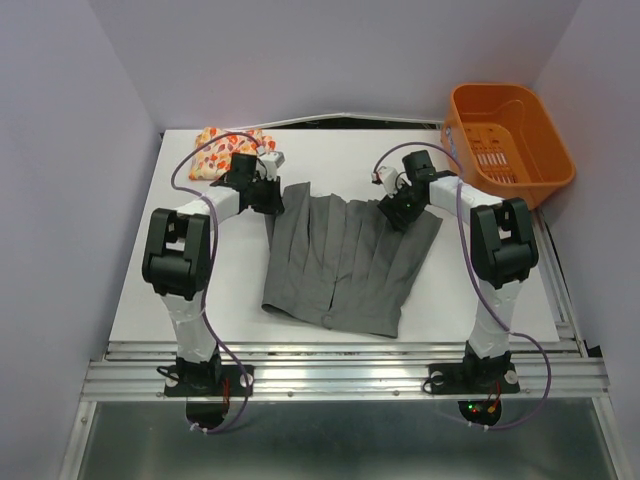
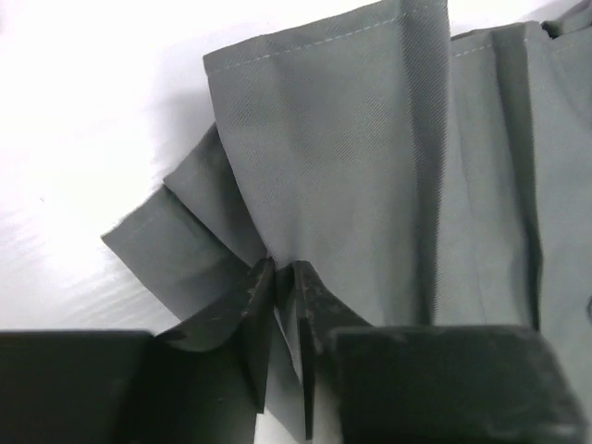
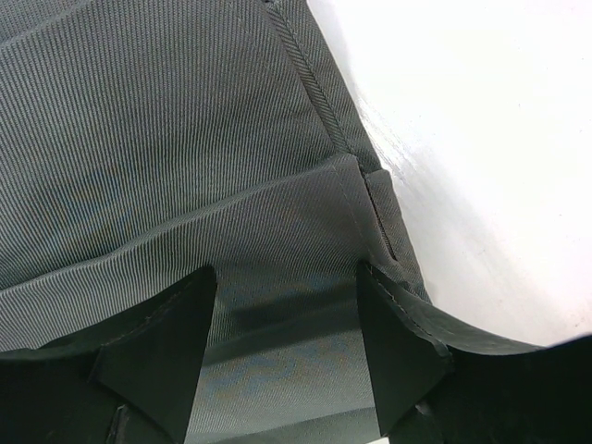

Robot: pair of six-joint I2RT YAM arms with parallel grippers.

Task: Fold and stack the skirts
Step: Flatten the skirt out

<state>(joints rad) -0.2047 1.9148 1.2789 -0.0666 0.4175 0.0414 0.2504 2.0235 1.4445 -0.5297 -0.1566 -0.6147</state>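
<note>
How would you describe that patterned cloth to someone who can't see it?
On the white table, look to the far left corner, across from the orange basket. The printed skirt lies folded there. Unlike the plain grey skirt spread mid-table, it is cream with an orange, red and yellow print.

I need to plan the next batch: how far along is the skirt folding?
The printed skirt at the far left looks folded; no stack yet. In hand: the grey skirt lies spread flat, unfolded; the left fingers pinch its far left corner, the right fingers stand open over its far right corner. Left: folding it and stacking both.
</note>
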